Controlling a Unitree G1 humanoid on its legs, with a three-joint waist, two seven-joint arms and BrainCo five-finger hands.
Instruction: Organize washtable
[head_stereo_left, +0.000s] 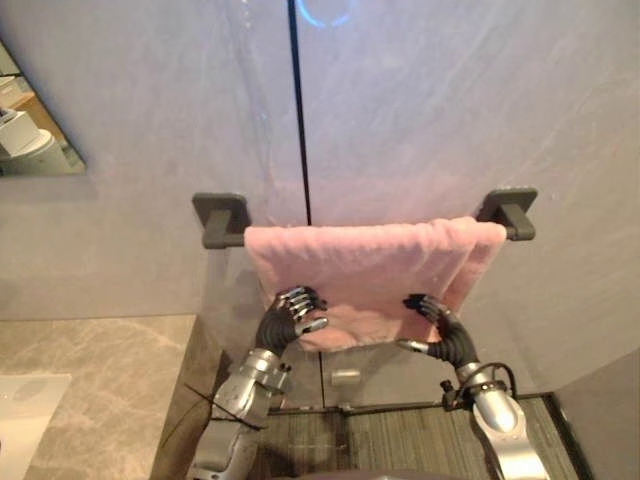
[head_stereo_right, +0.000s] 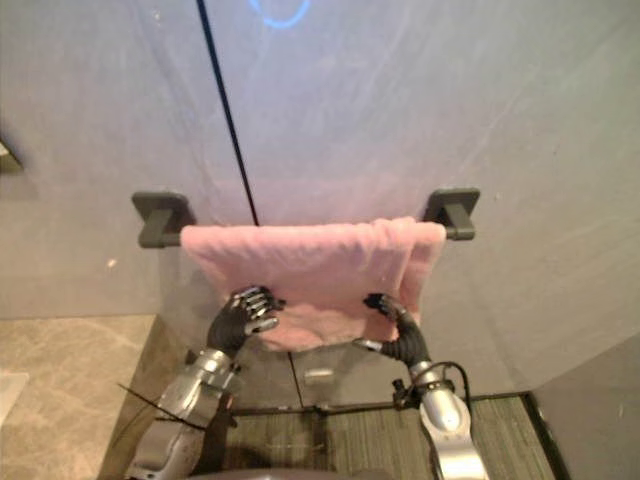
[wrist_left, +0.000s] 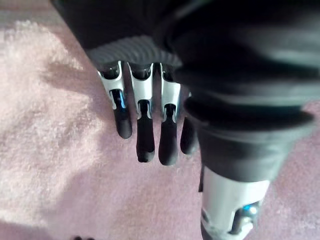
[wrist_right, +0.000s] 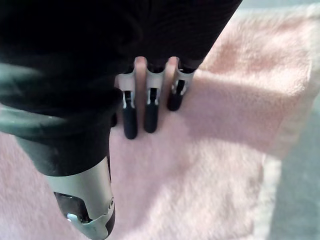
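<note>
The pink towel (head_stereo_left: 370, 265) hangs over the dark towel bar (head_stereo_left: 225, 237), and its long axis runs left to right. Our left hand (head_stereo_left: 290, 312) rests low at its left side and our right hand (head_stereo_left: 432, 318) low at its right. In the wrist views we see straight fingers (wrist_left: 145, 135) lying flat on the cloth, not gripping anything.

We found no text, label, number or sign that we could read. The pink towel (head_stereo_left: 370, 268) was plain on the side we saw (no tag, no print), the grey wall (head_stereo_left: 450, 110) bore no lettering, and the dark rail brackets (head_stereo_left: 222, 218) carried no mark we could make out.
</note>
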